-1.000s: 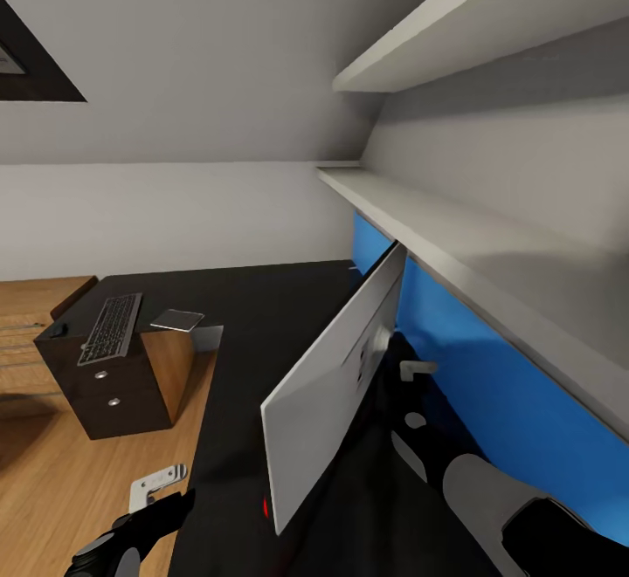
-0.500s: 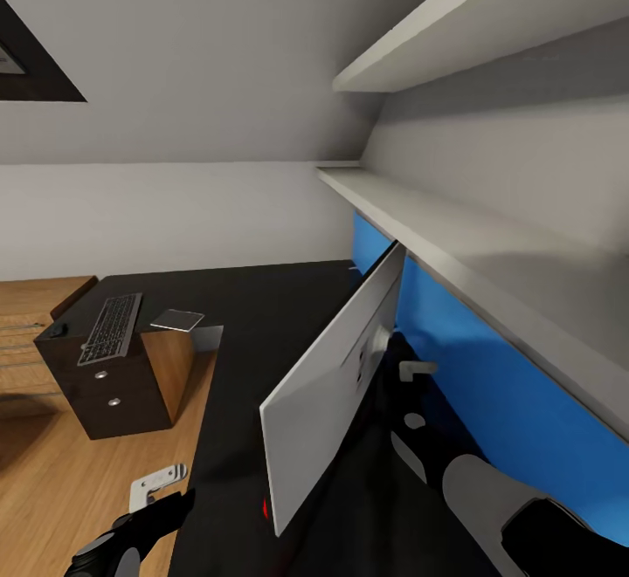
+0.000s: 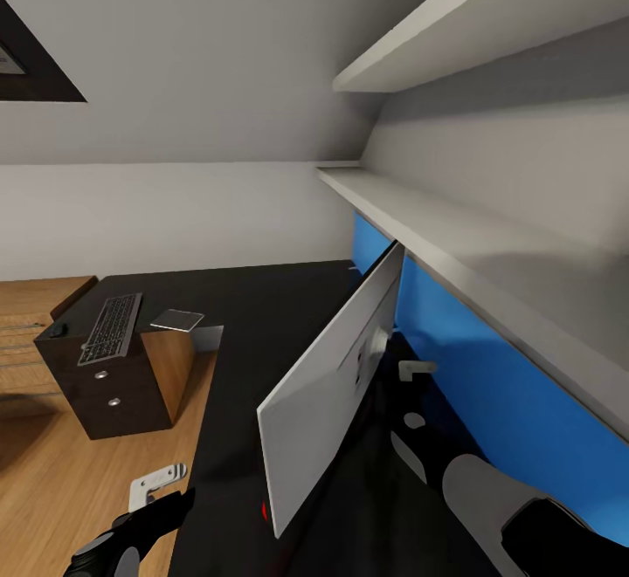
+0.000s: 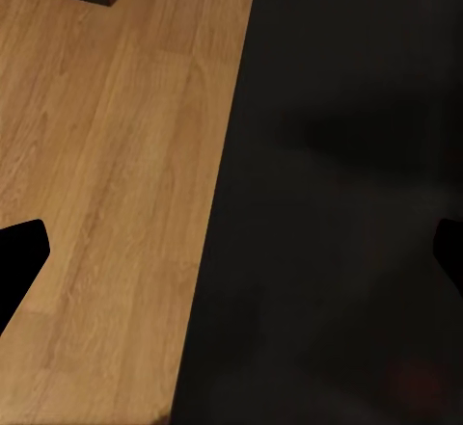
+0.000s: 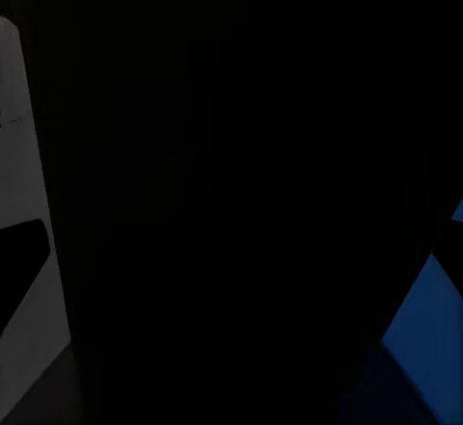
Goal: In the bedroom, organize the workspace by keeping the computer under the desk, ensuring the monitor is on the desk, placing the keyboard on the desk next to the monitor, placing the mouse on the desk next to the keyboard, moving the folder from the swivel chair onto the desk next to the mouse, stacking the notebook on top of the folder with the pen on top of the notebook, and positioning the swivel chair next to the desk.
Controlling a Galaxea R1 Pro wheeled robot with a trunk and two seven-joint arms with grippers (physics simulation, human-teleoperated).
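Observation:
The monitor (image 3: 332, 385) stands on the glossy black desk (image 3: 253, 315). Its pale back faces me, and a small red light glows at its lower corner. My right arm reaches behind it. The right gripper (image 5: 231, 261) is open, with a dark mass between its wide-set fingers, the monitor's pale back (image 5: 24, 155) on one side and blue panel (image 5: 424, 338) on the other. The left gripper (image 4: 231, 252) hangs open over the desk edge (image 4: 217, 203) and the wooden floor. The keyboard (image 3: 111, 328) lies on the dark drawer unit (image 3: 114, 389) with the small black mouse (image 3: 57, 330) beside it.
A flat grey pad (image 3: 177, 319) rests at the drawer unit's corner. White shelves (image 3: 454, 228) jut out over the desk's right side above a blue wall panel (image 3: 489, 385). Wooden floor (image 3: 61, 481) lies at the left, with a light wooden counter (image 3: 35, 293) at the far left.
The monitor's near lower corner has edged slightly to the left. Both arms and everything else look still.

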